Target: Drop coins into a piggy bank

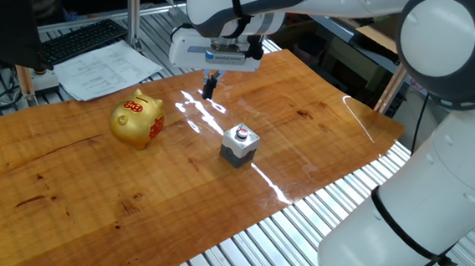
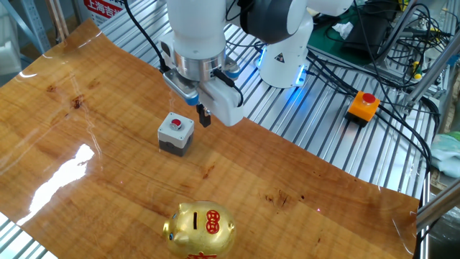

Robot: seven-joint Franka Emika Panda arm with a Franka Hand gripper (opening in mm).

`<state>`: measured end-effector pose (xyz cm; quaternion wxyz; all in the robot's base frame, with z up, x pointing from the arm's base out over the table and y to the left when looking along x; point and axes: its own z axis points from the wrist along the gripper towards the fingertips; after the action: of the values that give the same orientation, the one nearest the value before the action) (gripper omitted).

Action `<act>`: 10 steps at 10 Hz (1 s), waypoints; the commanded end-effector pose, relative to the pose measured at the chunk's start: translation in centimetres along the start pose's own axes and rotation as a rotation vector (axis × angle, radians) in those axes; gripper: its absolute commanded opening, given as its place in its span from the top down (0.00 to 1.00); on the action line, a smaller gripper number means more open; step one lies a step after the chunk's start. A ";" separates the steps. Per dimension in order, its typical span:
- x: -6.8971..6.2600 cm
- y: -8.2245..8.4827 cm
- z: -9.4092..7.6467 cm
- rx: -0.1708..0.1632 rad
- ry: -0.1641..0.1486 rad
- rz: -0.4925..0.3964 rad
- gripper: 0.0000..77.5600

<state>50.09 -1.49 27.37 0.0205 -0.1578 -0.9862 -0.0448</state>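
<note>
The gold piggy bank (image 1: 136,119) stands on the wooden table top at the left, with red marks on its back. In the other fixed view it (image 2: 201,229) sits at the near edge, its slot facing up. My gripper (image 1: 209,86) hangs above the table behind and to the right of the bank, well apart from it. In the other fixed view the gripper (image 2: 204,115) hangs just right of the grey block. Its dark fingers are pressed together. No coin shows between them or on the table.
A small grey block with a red button (image 1: 239,144) stands mid-table, also seen in the other fixed view (image 2: 175,134). Papers (image 1: 107,71) and a keyboard (image 1: 84,39) lie behind the table. An orange box with a red button (image 2: 363,105) and cables lie by the robot base (image 2: 284,57).
</note>
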 end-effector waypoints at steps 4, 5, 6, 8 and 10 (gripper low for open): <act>-0.1 0.0 -0.2 0.000 -0.013 0.029 1.00; -0.1 0.0 -0.2 -0.004 -0.014 0.052 1.00; -0.1 0.0 -0.2 -0.009 -0.020 0.082 1.00; -0.1 0.0 -0.2 -0.013 -0.027 0.144 1.00; -0.1 0.0 -0.2 -0.011 -0.026 0.210 1.00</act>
<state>50.10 -1.51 27.40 0.0116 -0.2459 -0.9681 -0.0459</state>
